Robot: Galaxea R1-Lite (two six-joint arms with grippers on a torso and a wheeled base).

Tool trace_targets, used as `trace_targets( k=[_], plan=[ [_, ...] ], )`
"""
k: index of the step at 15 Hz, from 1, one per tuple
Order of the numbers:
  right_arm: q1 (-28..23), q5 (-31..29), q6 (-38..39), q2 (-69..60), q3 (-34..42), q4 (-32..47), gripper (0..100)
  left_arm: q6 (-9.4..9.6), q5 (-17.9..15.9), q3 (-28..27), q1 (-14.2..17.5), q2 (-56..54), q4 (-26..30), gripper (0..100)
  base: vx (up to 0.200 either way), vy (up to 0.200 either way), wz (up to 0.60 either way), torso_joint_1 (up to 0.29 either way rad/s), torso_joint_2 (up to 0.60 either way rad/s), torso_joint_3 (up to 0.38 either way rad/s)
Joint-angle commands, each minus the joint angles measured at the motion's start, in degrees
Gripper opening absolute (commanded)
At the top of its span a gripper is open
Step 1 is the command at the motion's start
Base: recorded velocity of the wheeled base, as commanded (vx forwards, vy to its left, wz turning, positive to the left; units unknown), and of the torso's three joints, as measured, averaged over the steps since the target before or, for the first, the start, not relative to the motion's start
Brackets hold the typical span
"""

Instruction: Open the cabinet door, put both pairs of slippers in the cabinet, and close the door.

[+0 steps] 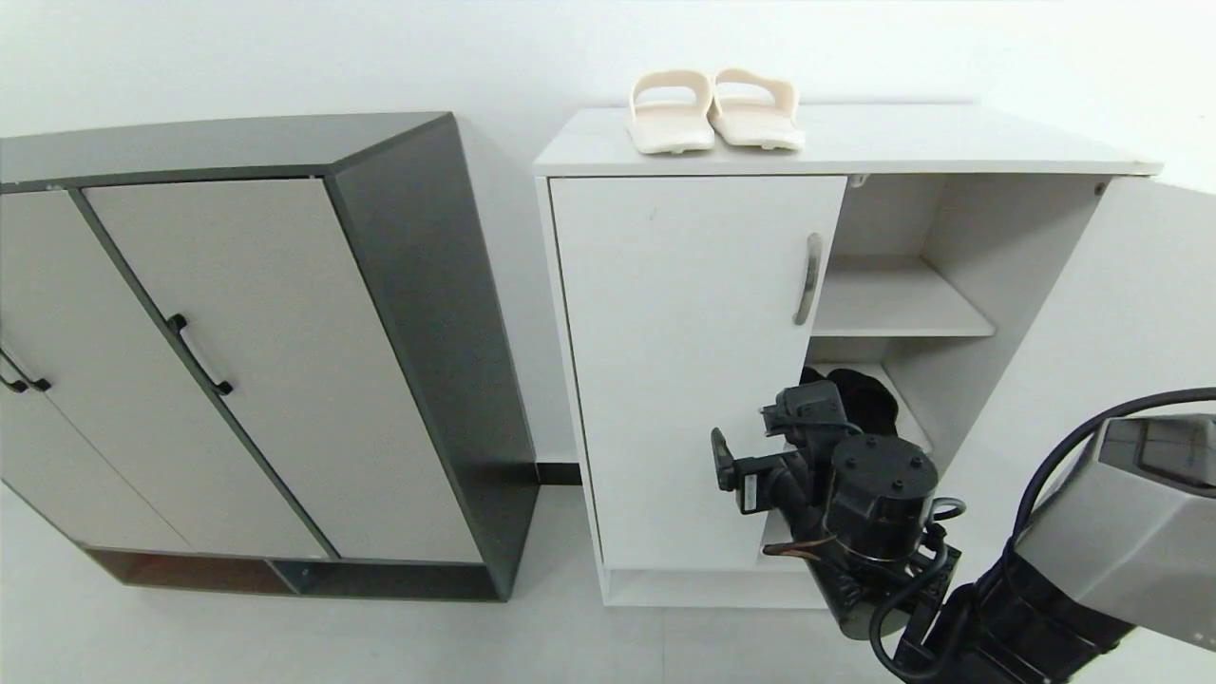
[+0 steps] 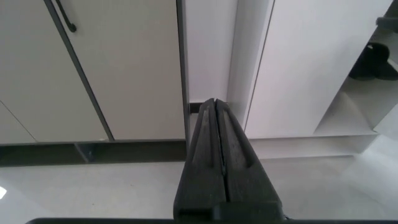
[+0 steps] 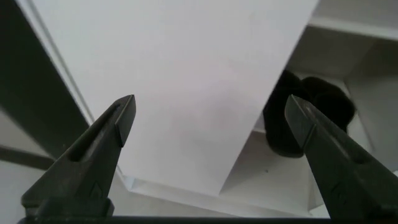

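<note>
On the cabinet top point(image 1: 950, 138), 2 cream slippers point(image 1: 670, 123), toes to the wall point(image 1: 285, 47); right tool point(image 3: 210, 102) apart, left tool point(image 2: 215, 106) together.

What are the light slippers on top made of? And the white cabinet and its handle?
Cream slippers: likely soft moulded foam or rubber, matte, each one smooth piece with no visible seams. White cabinet: probably laminated board, with flat smooth panels and sharp edges. Handle: looks like brushed metal, grey with a dull sheen.
</note>
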Motion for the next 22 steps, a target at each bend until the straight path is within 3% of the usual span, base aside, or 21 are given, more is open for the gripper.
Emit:
trace_targets(
  k=[1, 22],
  plan=[
    [0.05, -0.10, -0.04, 0.06, 0.02, 0.01, 100, -0.03, -0.02, 0.00, 0.05, 0.09, -0.05, 0, 0.000, 0.000, 0.00, 0.119, -0.47, -0.354],
    [0.05, -0.01, -0.48, 0.24, 1.34, 0.36, 100, 0.06, -0.02, 0.00, 0.05, 0.09, -0.05, 0, 0.000, 0.000, 0.00, 0.185, -0.51, -0.319]
  ],
)
